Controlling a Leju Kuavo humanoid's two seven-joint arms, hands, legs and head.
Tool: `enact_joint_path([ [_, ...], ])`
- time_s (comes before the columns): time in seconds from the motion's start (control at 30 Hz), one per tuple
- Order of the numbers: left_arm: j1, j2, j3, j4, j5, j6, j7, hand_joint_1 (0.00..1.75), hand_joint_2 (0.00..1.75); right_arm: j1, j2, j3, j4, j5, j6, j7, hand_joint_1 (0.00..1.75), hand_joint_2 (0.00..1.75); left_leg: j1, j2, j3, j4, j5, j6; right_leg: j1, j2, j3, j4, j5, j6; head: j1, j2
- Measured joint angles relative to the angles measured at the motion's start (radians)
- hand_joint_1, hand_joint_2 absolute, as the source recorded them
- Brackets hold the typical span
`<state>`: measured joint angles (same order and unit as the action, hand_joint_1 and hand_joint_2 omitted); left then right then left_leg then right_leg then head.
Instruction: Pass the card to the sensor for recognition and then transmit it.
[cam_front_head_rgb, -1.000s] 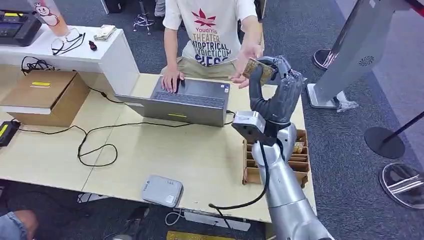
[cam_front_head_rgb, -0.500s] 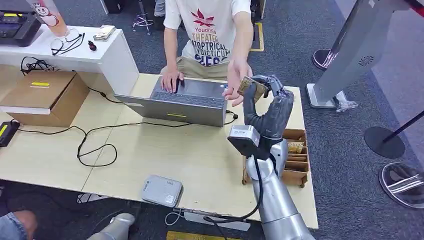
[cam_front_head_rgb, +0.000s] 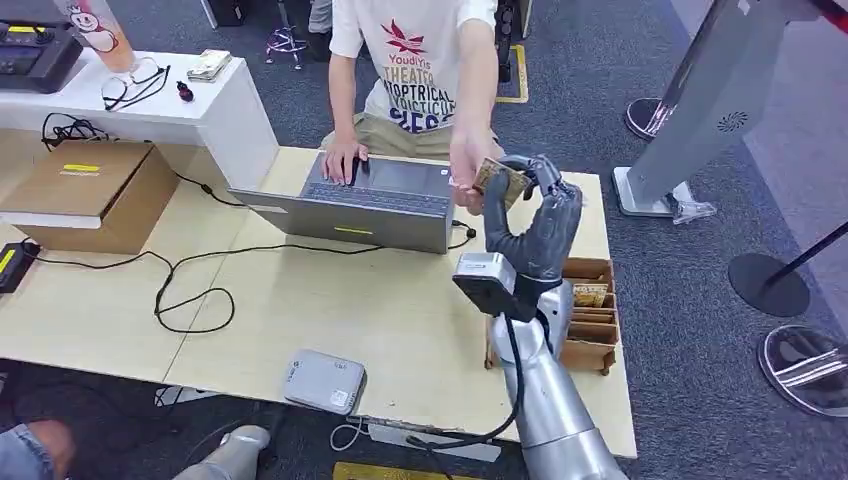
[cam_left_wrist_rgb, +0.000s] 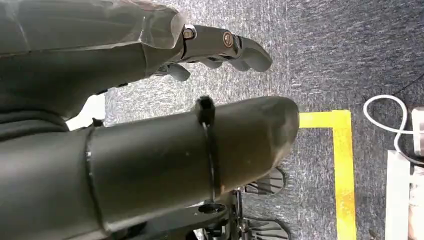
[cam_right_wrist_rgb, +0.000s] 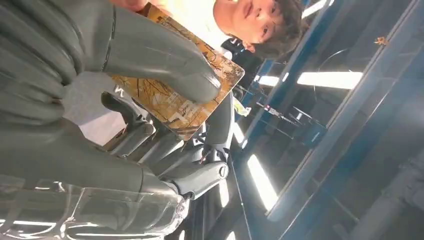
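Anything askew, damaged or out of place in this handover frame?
Nothing stands out. The right hand holds the card intact, and a person's hand touches it above the table.

The card (cam_front_head_rgb: 497, 178) pinched in the dark grey right hand (cam_front_head_rgb: 533, 225) is showing golden brown with fine dark line patterning; beside that hand a grey laptop (cam_front_head_rgb: 365, 203) is sitting on the pale wood table (cam_front_head_rgb: 300, 300), and beyond it a person's white shirt (cam_front_head_rgb: 425, 60) is bearing a maroon leaf print
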<state>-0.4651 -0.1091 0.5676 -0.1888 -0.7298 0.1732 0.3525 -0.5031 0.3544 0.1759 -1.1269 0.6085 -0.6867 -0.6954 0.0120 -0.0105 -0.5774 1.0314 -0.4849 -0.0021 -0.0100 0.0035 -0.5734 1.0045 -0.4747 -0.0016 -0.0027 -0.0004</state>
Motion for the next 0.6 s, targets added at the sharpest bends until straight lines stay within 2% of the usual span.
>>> enact_joint_path([
  [0.5,0.0,0.002,0.0,0.0,-0.005,0.0,0.002,0.0,0.0,0.0,0.001,-0.001,0.003,0.005,0.0,0.0,1.75,1.75,0.0,0.0,0.0,0.0,0.0,0.0,0.0,0.0,0.0,0.0,0.0,0.0,0.0,0.0],
  [0.53,0.0,0.002,0.0,0.0,-0.006,0.0,0.002,0.0,0.0,0.0,0.001,-0.001,0.003,0.006,0.0,0.0,0.1,1.75,0.0,0.0,0.0,0.0,0.0,0.0,0.0,0.0,0.0,0.0,0.0,0.0,0.0,0.0],
  [0.57,0.0,0.002,0.0,0.0,-0.006,0.001,0.002,0.0,0.0,0.0,0.001,-0.002,0.003,0.01,0.0,0.0,0.0,1.75,0.0,0.0,0.0,0.0,0.0,0.0,0.0,0.0,0.0,0.0,0.0,0.0,0.0,0.0],
  [0.6,-0.001,0.001,0.0,0.0,-0.008,0.002,0.002,0.0,0.0,0.0,0.001,-0.002,0.004,0.018,0.0,0.0,0.0,1.75,0.0,0.0,0.0,0.0,0.0,0.0,0.0,0.0,0.0,0.0,0.0,0.0,0.0,0.0],
])
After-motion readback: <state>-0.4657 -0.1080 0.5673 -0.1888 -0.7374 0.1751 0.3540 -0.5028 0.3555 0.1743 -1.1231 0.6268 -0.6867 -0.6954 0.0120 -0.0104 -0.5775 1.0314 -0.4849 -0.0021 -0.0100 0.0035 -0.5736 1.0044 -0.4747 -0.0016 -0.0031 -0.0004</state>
